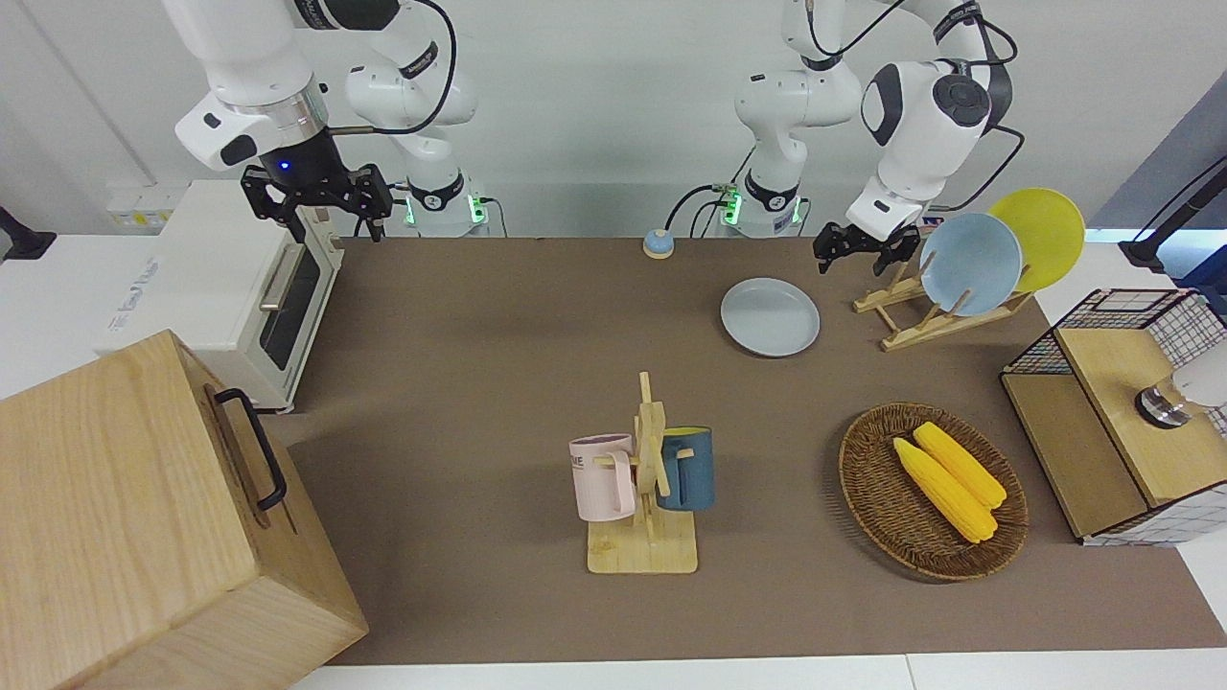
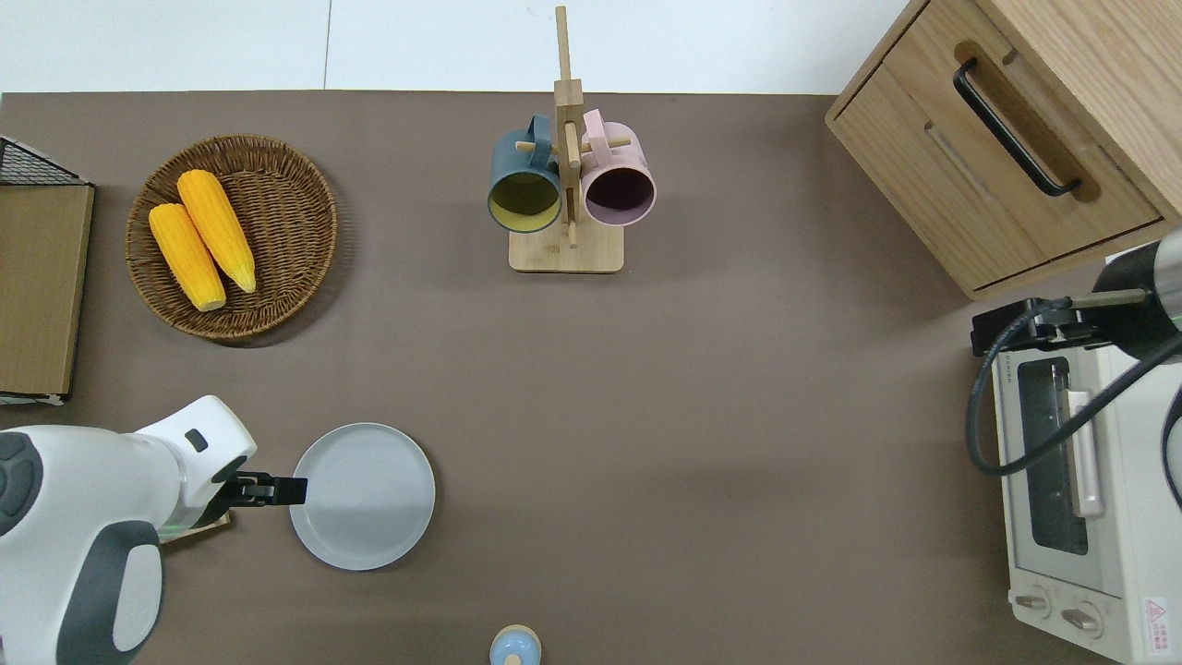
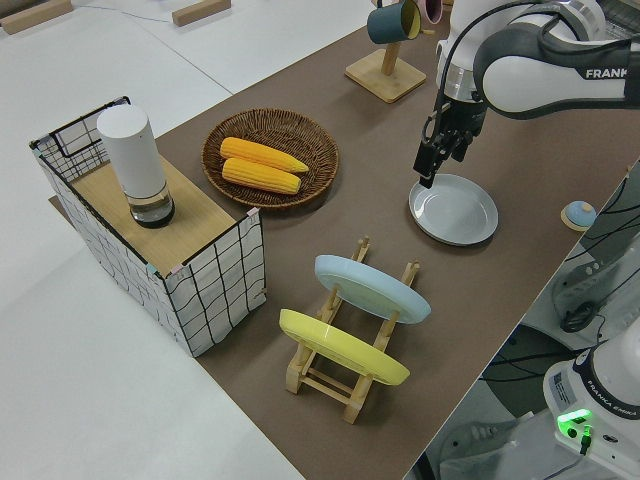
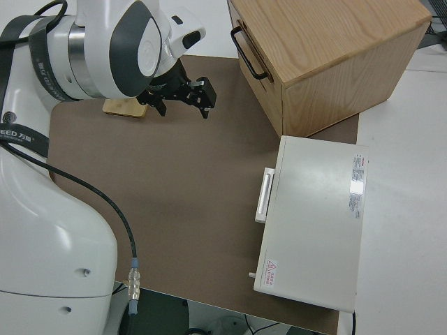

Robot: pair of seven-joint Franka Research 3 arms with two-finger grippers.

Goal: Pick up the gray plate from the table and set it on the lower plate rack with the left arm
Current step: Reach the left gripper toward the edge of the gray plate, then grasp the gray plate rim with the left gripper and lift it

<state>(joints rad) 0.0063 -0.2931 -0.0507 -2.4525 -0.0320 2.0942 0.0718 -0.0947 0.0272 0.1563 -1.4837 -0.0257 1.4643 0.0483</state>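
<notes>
I see the gray plate [image 2: 362,496] flat on the brown surface [image 2: 702,397], near the robots, toward the left arm's end. Left hand [image 2: 277,490] is up in the air over the plate's rim on the side facing the lower plate rack [image 1: 920,311]; its fingers are spread wide open, nothing held. Rack sits just beside the plate, further toward the left arm's end, with a light blue plate [image 1: 970,264] and a yellow plate [image 1: 1045,235] leaning in its slots. Wicker basket [image 2: 277,185] with two corn cobs [image 2: 203,238] sits farther from the robots than the plate. Right arm is parked; its hand [image 1: 314,199] looks open and empty.
</notes>
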